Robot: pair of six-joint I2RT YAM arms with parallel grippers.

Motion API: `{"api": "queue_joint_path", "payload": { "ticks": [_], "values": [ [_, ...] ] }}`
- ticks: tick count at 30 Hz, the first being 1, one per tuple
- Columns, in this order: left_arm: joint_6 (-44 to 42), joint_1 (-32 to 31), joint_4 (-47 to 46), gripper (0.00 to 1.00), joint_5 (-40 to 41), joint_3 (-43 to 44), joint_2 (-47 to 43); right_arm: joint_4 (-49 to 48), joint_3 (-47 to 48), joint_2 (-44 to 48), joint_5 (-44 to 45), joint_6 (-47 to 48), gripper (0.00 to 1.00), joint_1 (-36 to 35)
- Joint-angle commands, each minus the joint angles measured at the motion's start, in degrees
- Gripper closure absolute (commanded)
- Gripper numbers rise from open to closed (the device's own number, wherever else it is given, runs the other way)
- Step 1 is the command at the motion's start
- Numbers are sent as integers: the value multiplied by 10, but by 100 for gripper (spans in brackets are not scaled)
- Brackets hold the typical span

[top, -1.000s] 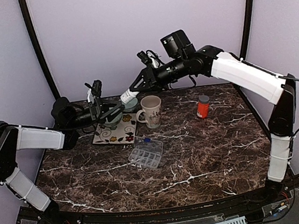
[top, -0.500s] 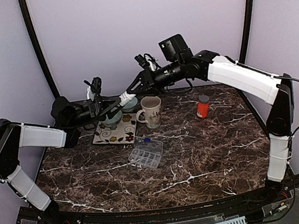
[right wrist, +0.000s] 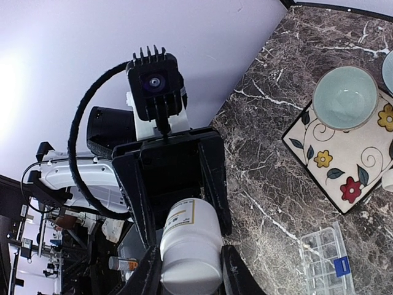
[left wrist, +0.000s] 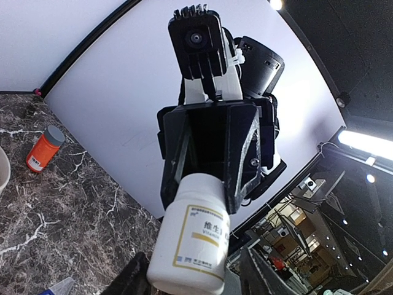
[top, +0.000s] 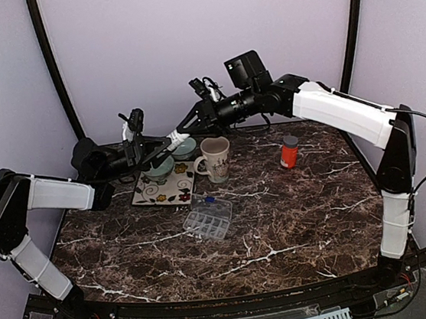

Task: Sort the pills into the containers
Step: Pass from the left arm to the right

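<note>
Mid-air, upper middle of the overhead view: my right gripper [right wrist: 189, 276] clamps the white pill bottle [top: 179, 139]'s cap end. My left gripper [left wrist: 196, 279] straddles its base, can't tell if it's gripping.

A pill bottle [top: 179, 139] is pictured between the left end effector [top: 153, 152] and the right end effector [top: 187, 128], above a bowl [top: 159, 170] set on a tile [top: 157, 193]. A mug [top: 216, 159] is placed below the right end effector, and a pill organizer [top: 208, 218] is laid nearer the bases on the table [top: 297, 219].
</note>
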State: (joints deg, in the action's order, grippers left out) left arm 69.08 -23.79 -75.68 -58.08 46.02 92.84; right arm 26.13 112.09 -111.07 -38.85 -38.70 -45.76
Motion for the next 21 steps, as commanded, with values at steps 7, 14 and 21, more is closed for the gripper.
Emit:
{"api": "queue_joint_path", "payload": {
  "ticks": [7,14,21],
  "values": [
    [19,3,-55,67,-17,23,6,-22,12,-18,-11,-4,82,-2],
    [37,4,-77,80,-23,28,13,-26,9,-21,-15,-1,82,-1],
    [72,3,-104,88,-36,42,18,-22,12,-22,-32,32,82,2]
  ]
}}
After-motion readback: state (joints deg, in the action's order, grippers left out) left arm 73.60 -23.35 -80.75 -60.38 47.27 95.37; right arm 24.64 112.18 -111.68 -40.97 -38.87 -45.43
